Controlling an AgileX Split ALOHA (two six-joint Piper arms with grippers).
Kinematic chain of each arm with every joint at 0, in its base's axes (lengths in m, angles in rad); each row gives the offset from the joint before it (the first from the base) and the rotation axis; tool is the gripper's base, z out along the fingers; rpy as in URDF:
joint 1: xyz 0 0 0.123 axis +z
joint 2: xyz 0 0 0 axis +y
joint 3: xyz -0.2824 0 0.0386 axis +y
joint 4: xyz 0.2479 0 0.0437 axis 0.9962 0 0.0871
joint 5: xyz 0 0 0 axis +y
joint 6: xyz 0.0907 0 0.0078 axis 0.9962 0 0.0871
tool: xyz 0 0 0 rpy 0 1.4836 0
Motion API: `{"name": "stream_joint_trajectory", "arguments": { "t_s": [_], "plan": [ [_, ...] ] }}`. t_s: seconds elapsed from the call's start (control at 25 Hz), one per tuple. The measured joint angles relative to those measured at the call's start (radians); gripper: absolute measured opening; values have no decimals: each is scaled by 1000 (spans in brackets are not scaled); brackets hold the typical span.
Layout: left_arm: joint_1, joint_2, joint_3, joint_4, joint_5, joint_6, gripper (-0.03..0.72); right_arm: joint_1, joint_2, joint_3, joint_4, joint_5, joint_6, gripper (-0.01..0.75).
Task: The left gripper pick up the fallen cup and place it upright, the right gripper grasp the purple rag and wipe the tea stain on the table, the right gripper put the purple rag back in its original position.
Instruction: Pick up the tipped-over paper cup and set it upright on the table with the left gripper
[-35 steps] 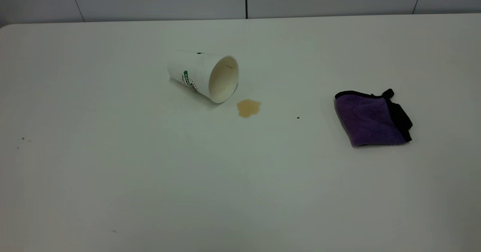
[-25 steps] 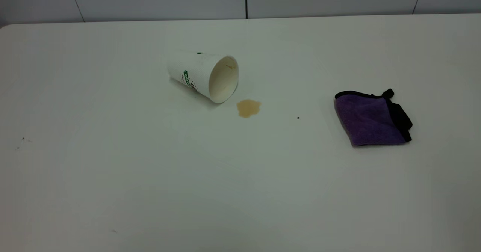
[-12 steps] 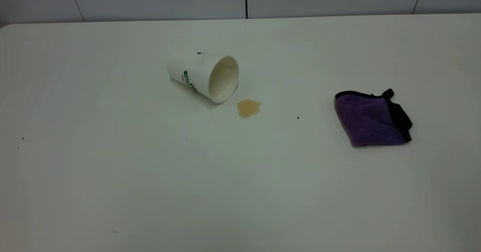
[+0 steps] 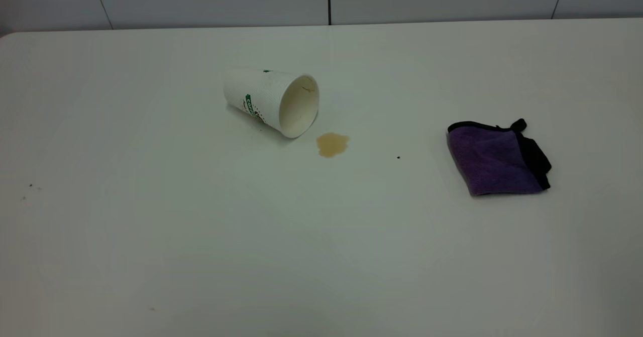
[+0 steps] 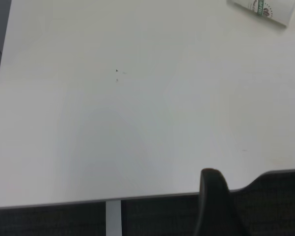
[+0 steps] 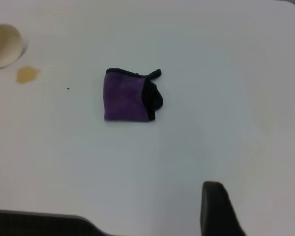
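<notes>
Fallen cup (image 4: 271, 102) on its side, green band lettering unreadable

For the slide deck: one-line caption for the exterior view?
Fallen cup on its side, mouth facing tea stain; purple rag apart on the white table.

Left gripper: one black matte finger (image 5: 213, 204) visible in its wrist view. Right gripper: two black fingers (image 6: 217, 209) visible likewise, one only partly; both arms outside exterior view.
</notes>
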Motion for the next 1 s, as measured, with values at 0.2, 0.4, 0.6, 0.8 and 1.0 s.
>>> {"name": "stream_joint_trajectory", "arguments": {
  "t_s": [0.2, 0.4, 0.6, 0.8, 1.0],
  "plan": [
    [0, 0, 0, 0, 0, 0, 458, 0, 0, 0, 0, 0, 0, 429],
    [0, 0, 0, 0, 0, -6, 458, 0, 0, 0, 0, 0, 0, 429],
    [0, 48, 0, 8, -5, -13, 458, 0, 0, 0, 0, 0, 0, 429],
    [0, 292, -43, 20, -95, 16, 458, 0, 0, 0, 0, 0, 0, 429],
    [1, 589, -107, 24, -285, 23, 458, 0, 0, 0, 0, 0, 0, 429]
  ]
}}
